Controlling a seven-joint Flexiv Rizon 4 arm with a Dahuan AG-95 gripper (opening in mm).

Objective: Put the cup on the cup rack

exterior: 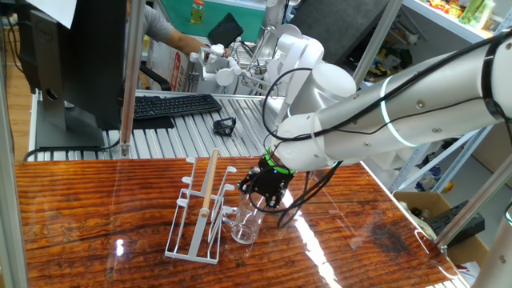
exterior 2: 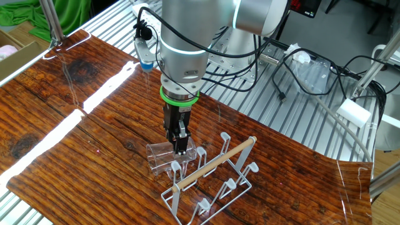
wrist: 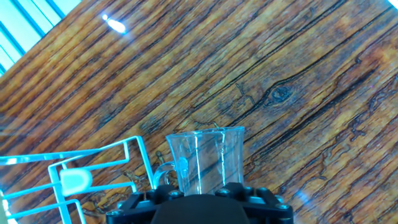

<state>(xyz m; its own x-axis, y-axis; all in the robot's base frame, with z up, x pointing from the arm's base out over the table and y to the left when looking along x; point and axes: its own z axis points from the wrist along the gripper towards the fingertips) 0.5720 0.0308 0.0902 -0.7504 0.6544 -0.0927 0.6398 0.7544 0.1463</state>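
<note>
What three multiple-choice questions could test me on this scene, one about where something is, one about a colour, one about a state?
1. Where is the cup?
A. beside the cup rack
B. on the keyboard
C. on the floor

2. What colour is the rack's wire?
A. red
B. white
C. black

3. What is the gripper doing?
A. hanging open, far from everything
B. holding the rack's rod
C. gripping the cup

Answers:
1 A, the glass sits right beside the rack's pegs.
2 B, the wire frame is white.
3 C, the fingers close on the glass.
</note>
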